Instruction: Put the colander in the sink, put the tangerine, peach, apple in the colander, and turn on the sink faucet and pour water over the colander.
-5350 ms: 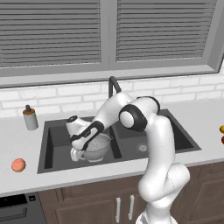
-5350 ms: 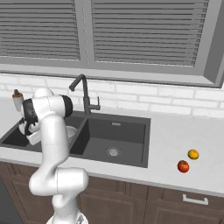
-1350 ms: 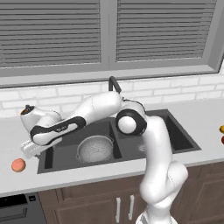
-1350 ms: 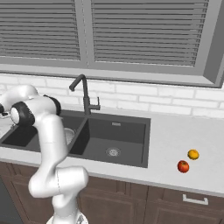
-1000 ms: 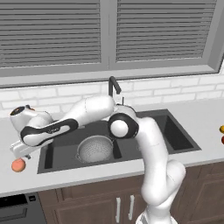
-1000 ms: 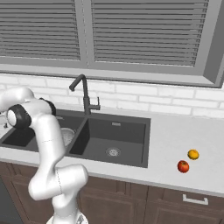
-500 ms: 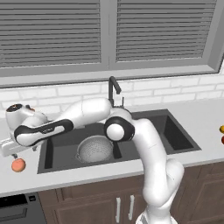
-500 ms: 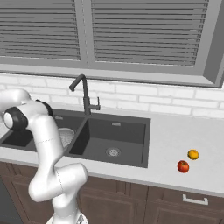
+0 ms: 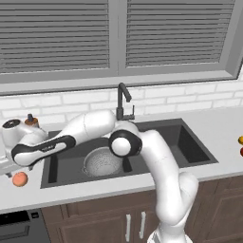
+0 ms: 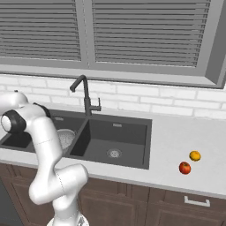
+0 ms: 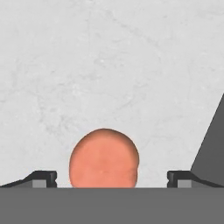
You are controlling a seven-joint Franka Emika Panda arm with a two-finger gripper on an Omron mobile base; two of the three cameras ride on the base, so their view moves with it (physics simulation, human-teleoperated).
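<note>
Peach lies on the pale bench left of the sink, centred between the two dark fingertips of the gripper, jaws spread wide apart and not touching it; colander sits in the left basin.

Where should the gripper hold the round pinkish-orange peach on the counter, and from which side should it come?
Across its widest middle, coming straight down from above: the round pinkish-orange peach lies free on the pale counter, centred between the open gripper fingertips.

one colander, one peach, one apple, one tangerine, one faucet
</note>
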